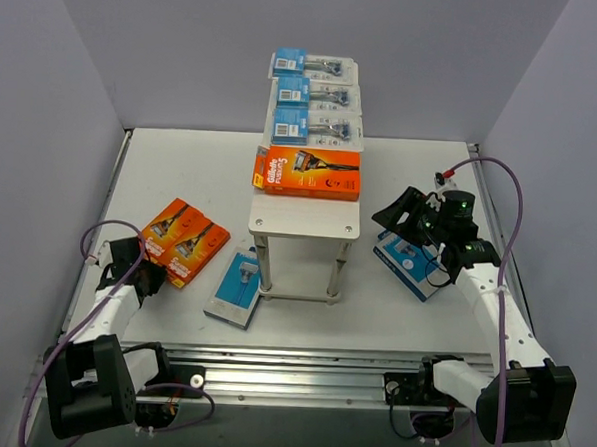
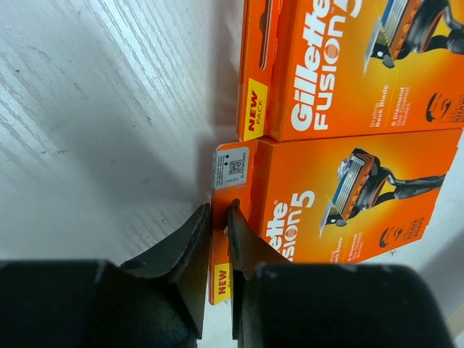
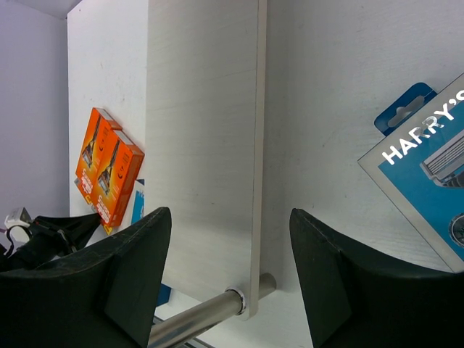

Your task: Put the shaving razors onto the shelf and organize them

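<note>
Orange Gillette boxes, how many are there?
3 orange boxes. One on the shelf top; two side by side on the table, left of the shelf. The shelf's underside is hidden.

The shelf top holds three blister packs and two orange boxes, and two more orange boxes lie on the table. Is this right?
Not quite: the shelf holds three blister packs and only one orange box, as the top external view shows. Two more orange boxes do lie on the table.

Gripper (image 3: pixel 228 243), jaws apart, faces shelf (image 3: pixel 203 145) beside blue pack (image 3: pixel 435 181).
</note>
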Available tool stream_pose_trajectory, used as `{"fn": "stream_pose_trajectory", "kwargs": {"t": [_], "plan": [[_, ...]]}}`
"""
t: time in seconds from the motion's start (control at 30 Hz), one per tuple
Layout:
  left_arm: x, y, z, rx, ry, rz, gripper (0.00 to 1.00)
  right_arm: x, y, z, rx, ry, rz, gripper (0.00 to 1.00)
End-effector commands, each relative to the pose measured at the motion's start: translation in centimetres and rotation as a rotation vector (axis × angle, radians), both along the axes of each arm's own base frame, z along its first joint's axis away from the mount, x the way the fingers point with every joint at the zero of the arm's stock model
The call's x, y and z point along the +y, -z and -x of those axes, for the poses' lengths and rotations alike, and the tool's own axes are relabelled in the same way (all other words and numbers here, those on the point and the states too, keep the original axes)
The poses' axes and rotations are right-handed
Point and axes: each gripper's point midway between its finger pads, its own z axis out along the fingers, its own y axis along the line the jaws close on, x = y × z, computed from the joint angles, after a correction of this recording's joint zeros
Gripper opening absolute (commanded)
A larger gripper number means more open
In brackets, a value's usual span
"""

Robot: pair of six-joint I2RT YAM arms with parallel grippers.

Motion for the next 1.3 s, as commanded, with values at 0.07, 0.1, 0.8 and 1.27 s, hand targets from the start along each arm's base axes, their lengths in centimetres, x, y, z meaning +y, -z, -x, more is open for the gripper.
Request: {"fn": "stream_pose_trajectory", "kwargs": {"t": [0.07,0.1,0.8,1.27], "plan": [[1.2,-2.9,-1.0,-0.085,-0.025,-0.07,0.2,0.2,-1.7,-0.6,-0.051,-0.008,0.014,0.62],[1.2,-3.0,-0.9,-0.086,-0.022,-0.073,0.19,0.2,-1.7,-0.6,-0.052,-0.008,0.014,0.62],[0.2,-16.3,-3.8,-0.396,0.065,-0.102,0.02,0.0,-3.1,-0.1,-0.069,-0.004,0.015,0.62],[-1.7,-28.4,-5.4,-0.628,0.165,-0.092,0.02,-0.2,-3.5,0.6,-0.067,0.007,0.021,0.62]]}}
